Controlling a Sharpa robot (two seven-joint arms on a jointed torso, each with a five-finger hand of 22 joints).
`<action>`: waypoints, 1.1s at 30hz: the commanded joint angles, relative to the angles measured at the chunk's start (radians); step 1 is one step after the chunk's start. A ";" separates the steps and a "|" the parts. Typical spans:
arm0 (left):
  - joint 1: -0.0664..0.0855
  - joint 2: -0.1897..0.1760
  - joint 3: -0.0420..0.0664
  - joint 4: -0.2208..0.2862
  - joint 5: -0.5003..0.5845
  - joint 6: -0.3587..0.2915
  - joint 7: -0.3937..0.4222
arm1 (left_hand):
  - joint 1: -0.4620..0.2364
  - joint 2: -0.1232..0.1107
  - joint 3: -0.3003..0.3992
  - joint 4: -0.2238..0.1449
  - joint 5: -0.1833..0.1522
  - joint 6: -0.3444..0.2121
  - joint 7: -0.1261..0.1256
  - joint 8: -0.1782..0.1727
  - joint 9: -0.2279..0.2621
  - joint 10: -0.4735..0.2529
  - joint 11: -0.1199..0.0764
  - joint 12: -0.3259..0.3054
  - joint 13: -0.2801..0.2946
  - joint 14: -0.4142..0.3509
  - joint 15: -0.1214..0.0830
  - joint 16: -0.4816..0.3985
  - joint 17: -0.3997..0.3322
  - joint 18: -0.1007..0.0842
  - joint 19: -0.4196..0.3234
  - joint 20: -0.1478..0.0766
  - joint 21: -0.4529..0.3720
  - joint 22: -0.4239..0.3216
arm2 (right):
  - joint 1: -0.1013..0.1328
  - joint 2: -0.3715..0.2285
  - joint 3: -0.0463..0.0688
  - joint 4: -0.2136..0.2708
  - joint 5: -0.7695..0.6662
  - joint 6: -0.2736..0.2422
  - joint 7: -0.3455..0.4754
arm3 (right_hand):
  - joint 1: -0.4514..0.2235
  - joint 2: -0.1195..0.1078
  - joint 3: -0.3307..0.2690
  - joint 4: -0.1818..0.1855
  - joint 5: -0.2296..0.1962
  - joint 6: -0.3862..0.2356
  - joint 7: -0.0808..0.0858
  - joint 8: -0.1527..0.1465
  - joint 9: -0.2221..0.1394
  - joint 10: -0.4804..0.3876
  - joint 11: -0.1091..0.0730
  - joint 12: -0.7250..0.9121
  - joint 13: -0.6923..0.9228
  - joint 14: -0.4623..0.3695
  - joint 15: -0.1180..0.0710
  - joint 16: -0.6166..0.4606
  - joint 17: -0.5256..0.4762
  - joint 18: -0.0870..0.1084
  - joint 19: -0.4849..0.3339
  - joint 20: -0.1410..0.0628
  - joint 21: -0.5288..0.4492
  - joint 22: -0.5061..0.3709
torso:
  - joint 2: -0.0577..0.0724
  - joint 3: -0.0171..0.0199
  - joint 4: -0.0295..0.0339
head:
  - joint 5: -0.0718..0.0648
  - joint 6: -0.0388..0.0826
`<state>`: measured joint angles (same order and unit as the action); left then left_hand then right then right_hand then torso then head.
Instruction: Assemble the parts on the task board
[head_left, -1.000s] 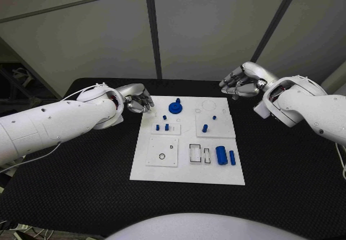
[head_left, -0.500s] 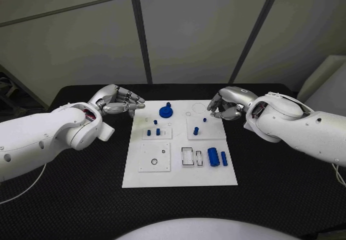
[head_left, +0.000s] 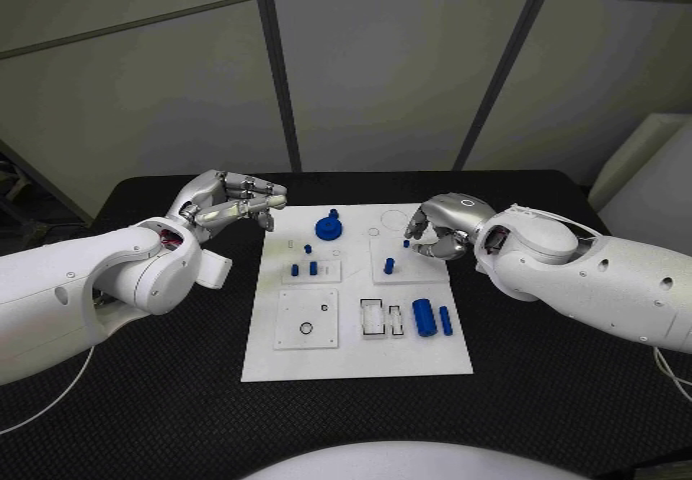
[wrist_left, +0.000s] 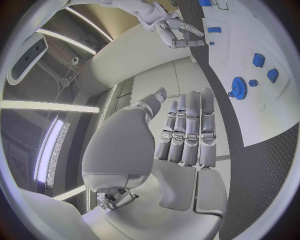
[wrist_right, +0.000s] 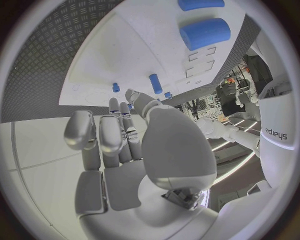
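- Left hand (head_left: 228, 203): raised above the table (head_left: 173, 400) just off the task board's (head_left: 361, 355) far left corner. Fingers extended and close together, thumb apart, nothing held. The left wrist view confirms an empty palm (wrist_left: 181, 135).
- Right hand (head_left: 437, 228): over the far right part of the board, fingers curled downward toward the small square plate there. Whether anything is pinched between the fingertips cannot be told from the head view; the right wrist view shows the fingers (wrist_right: 106, 135) bent in, with no part visible between them.
- Blue gear-shaped part (head_left: 329, 229): standing on the far middle of the board, between the two hands, touched by neither.
- Small blue pegs (head_left: 304, 268): upright on the left square plate, near the left hand but apart from it.
- Two blue pegs (head_left: 389, 265): upright on the right square plate, the smaller one just beside the right hand's fingertips.
- Large blue cylinder (head_left: 424, 316) and slim blue rod (head_left: 446, 320): lying side by side on the near right of the board, beside the rectangular slots (head_left: 375, 316).
- Left near square plate (head_left: 307, 319): carries a small ring mark.
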<state>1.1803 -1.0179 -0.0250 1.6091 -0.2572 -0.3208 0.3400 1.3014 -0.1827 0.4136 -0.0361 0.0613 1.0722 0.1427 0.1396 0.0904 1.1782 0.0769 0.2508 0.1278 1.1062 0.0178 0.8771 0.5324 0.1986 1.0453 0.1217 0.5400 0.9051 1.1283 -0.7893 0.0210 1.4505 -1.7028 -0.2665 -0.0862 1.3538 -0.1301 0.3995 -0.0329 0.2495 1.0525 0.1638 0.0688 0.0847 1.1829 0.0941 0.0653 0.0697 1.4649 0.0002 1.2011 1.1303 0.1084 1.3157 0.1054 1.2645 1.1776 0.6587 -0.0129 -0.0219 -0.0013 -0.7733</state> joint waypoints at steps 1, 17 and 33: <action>0.000 -0.001 0.001 0.007 0.055 -0.014 0.049 | 0.002 0.012 -0.004 -0.001 0.007 0.001 0.003 -0.007 -0.001 0.005 0.003 0.001 0.001 -0.004 -0.001 -0.006 -0.002 -0.016 0.008 0.002 -0.006 -0.002 | -0.005 0.009 -0.001 -0.012 -0.042 0.003 -0.016 | -0.002 -0.004 0.009 0.000 -0.006 -0.009 0.003 -0.005 -0.002 -0.012 0.003 -0.003 -0.001 0.048 0.009 0.009 0.006 -0.020 0.005 0.007 0.008 0.006 | 0.001 0.0008 -0.0008 | -0.001 0.000; 0.000 -0.004 0.001 0.017 0.077 -0.021 0.054 | 0.005 0.016 -0.007 -0.002 0.007 -0.002 0.007 -0.010 -0.002 0.000 0.006 -0.002 0.002 -0.005 0.001 -0.011 -0.004 -0.016 0.011 0.003 -0.014 -0.009 | -0.013 0.055 -0.002 -0.071 -0.055 -0.016 -0.019 | 0.005 0.000 0.025 -0.002 -0.011 -0.018 0.009 -0.004 -0.004 -0.026 0.008 -0.001 -0.001 0.046 0.014 0.034 0.025 -0.022 0.010 0.012 0.026 0.026 | 0.002 0.0018 -0.0012 | 0.008 -0.006; 0.000 0.002 0.001 0.013 0.079 -0.020 0.047 | 0.009 0.021 -0.007 -0.003 0.007 -0.003 0.009 -0.012 -0.002 -0.003 0.008 -0.004 0.002 -0.005 0.002 -0.013 -0.005 -0.016 0.013 0.003 -0.020 -0.012 | -0.013 0.091 -0.001 -0.102 -0.056 0.002 -0.012 | 0.013 0.011 0.049 -0.005 -0.014 -0.006 0.007 0.002 -0.001 -0.012 0.006 0.007 0.004 0.045 0.013 0.057 0.042 -0.027 0.022 0.014 0.051 0.055 | 0.001 0.0013 -0.0005 | 0.009 -0.016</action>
<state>1.1790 -1.0170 -0.0249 1.6214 -0.1847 -0.3399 0.3734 1.3108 -0.1734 0.4109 -0.0388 0.0654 1.0683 0.1466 0.1317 0.0895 1.1781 0.0770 0.2508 0.1286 1.1063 0.0179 0.8676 0.5284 0.1981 1.0488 0.1253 0.5249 0.8935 1.1143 -0.7004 0.0193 1.3494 -1.7500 -0.2718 -0.1030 1.3594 -0.1245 0.4411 -0.0386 0.2402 1.0420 0.1745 0.0689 0.0822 1.1614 0.1014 0.0666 0.0714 1.4651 0.0072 1.2513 1.1707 0.0927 1.3298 0.1196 1.3094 1.2290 0.6599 -0.0115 -0.0234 0.0065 -0.7884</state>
